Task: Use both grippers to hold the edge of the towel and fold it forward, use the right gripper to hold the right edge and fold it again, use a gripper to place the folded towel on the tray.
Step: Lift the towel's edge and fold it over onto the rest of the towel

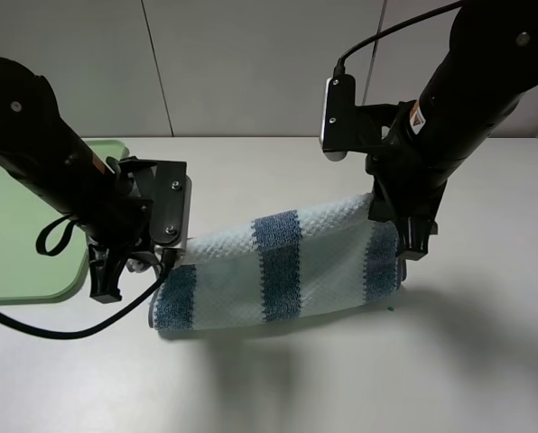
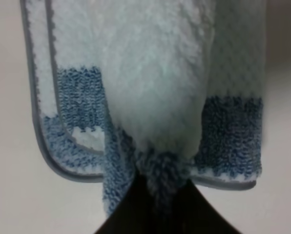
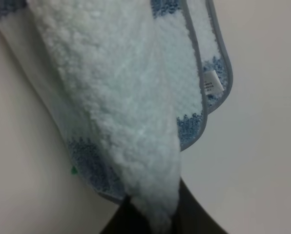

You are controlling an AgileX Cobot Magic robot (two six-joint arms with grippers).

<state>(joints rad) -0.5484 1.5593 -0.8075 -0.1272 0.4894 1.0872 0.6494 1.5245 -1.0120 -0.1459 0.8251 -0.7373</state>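
We log the towel (image 1: 287, 266) slung lengthwise between left gripper (image 1: 171, 255) and right gripper (image 1: 382, 215); both pinch its edge tightly; tray (image 1: 16, 225) lies leftward.

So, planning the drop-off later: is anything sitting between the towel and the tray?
Only the left gripper and its arm, gripping the towel at its left end, beside the tray. Nothing else shows between them.
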